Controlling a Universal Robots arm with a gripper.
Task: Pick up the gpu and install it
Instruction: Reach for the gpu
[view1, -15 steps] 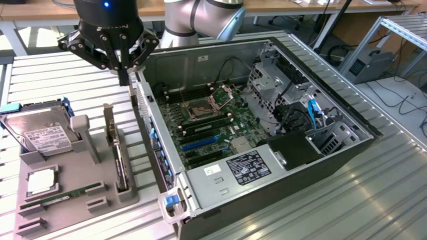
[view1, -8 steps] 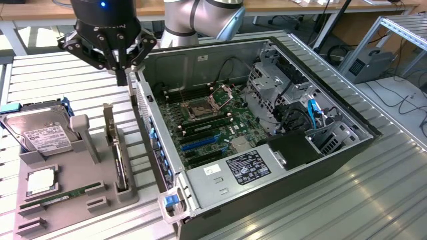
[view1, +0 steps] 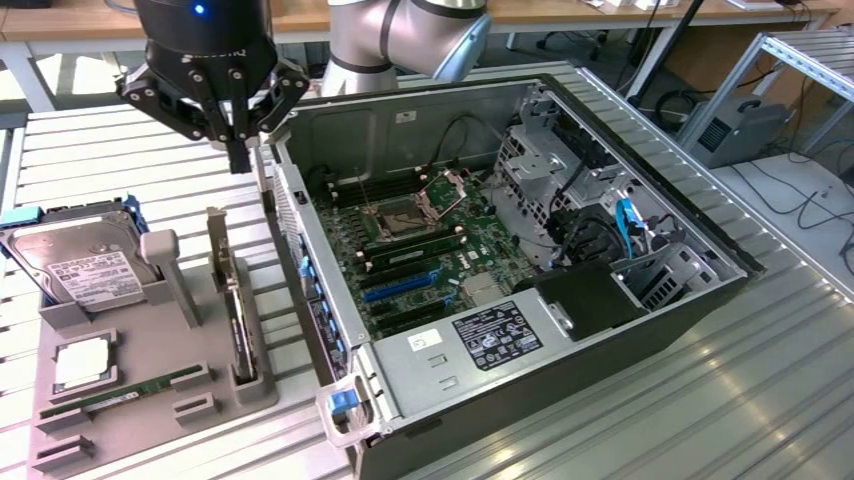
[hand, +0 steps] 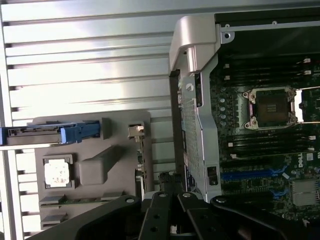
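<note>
Black gpu (view1: 240, 325) stands on edge in the grey holder (view1: 140, 350) on the bench (view1: 107, 160), just beside the open case (view1: 414, 350); probably light, stiff and fragile, so pinch the bare top edge, clear of components. Hand (view1: 240, 160) hangs above it, fingers pinched together on nothing. Exterior view shows the card's side face and the hand's height; wrist view looks down on the board's blue slots (hand: 250, 175).

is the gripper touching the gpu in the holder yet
Apart. In the exterior view the gripper hangs above the gpu, which stands on edge in its grey holder, with bare table slats showing between them.
</note>
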